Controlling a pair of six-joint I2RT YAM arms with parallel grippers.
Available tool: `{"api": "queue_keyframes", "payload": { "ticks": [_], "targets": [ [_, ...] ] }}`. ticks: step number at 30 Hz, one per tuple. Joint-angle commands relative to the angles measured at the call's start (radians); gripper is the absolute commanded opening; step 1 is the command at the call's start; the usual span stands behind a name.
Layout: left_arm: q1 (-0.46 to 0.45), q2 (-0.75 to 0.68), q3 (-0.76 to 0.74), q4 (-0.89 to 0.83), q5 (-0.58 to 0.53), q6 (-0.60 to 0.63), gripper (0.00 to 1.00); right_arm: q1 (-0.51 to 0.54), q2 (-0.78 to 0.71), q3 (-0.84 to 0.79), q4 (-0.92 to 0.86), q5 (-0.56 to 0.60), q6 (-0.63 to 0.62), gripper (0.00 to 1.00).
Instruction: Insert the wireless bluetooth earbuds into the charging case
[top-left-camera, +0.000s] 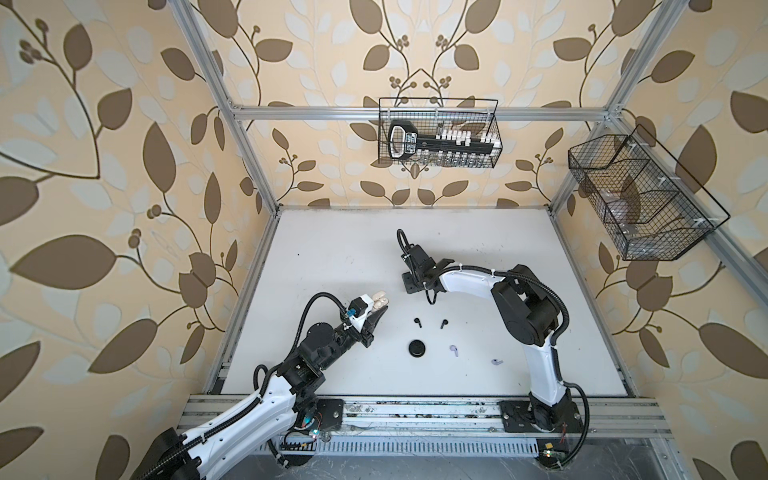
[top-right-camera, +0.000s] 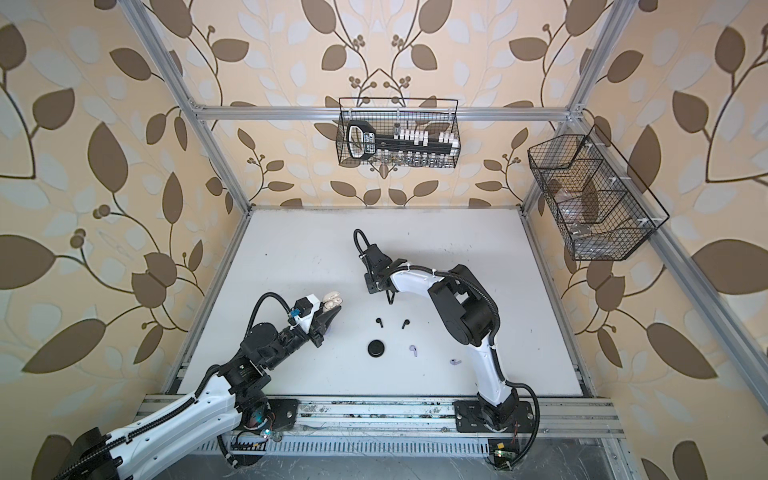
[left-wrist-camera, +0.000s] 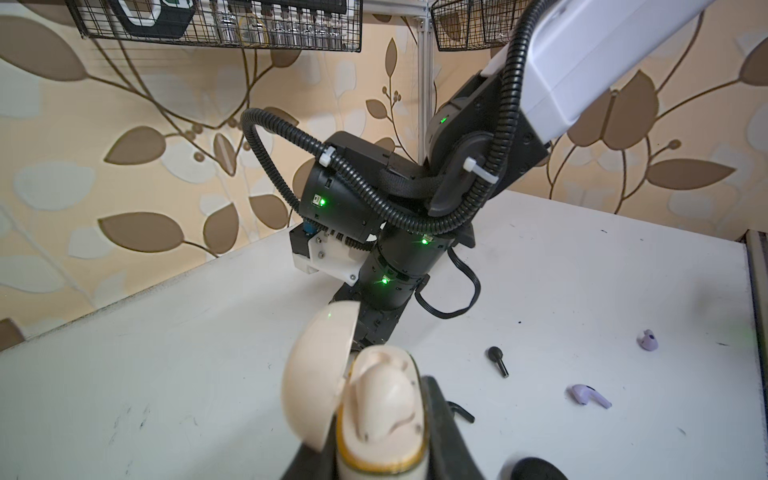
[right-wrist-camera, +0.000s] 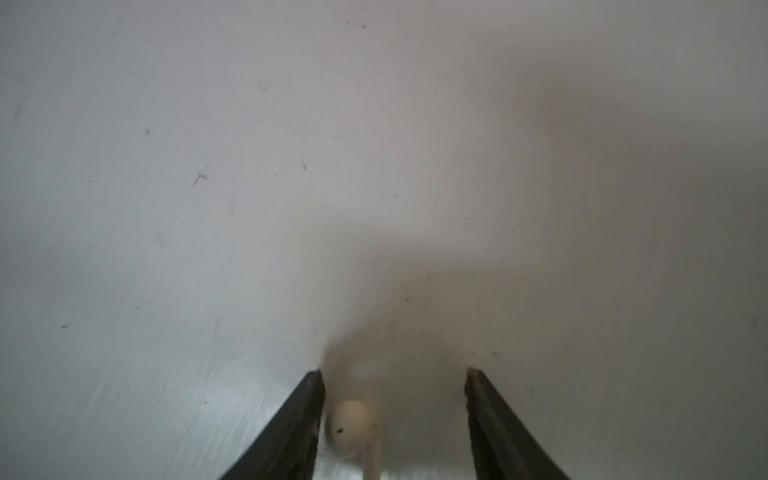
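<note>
The right gripper (right-wrist-camera: 393, 371) points down at the white table (top-left-camera: 332, 249), its jaws apart and grasping nothing. A white earbud (right-wrist-camera: 349, 428) lies on the table between them, right against one finger (right-wrist-camera: 291, 424) and clear of the other. The left gripper (top-left-camera: 378, 312) is clenched on a cream charging case (left-wrist-camera: 382, 407), lid swung open, over the table's left side. Near the table's middle lie a black earbud (top-left-camera: 417, 322) and a second black earbud (top-left-camera: 444, 323). Nearer the front lie a round black case (top-left-camera: 417, 348), a lavender earbud (top-left-camera: 454, 351) and a second lavender earbud (top-left-camera: 497, 362). Leaf-patterned wallpaper (top-left-camera: 124, 166) surrounds the table, and two wire baskets (top-left-camera: 438, 133) hang on the walls.
</note>
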Motion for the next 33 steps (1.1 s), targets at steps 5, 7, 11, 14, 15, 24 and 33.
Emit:
{"api": "queue_keyframes", "payload": {
  "ticks": [5,7,11,14,15,24,33],
  "targets": [
    [0.000,-0.008,0.046,0.022,0.019,0.012,0.00,0.002,0.026,0.028,-0.049,-0.030,-0.024,0.45],
    [0.000,-0.011,0.047,0.017,0.019,0.013,0.00,0.004,0.028,0.030,-0.061,-0.030,-0.021,0.39],
    [0.000,-0.015,0.048,0.011,0.020,0.015,0.00,0.010,0.032,0.040,-0.087,-0.027,-0.020,0.34],
    [0.000,-0.014,0.051,0.007,0.021,0.016,0.00,0.017,0.038,0.051,-0.104,-0.025,-0.020,0.33],
    [0.000,-0.012,0.052,0.007,0.021,0.015,0.00,0.019,0.039,0.053,-0.107,-0.025,-0.020,0.33],
    [0.000,0.005,0.061,0.005,0.027,0.017,0.00,0.027,0.033,0.051,-0.127,-0.029,-0.014,0.28],
    [0.000,0.015,0.065,0.001,0.028,0.018,0.00,0.049,0.037,0.071,-0.152,0.010,0.000,0.23]
  ]
}}
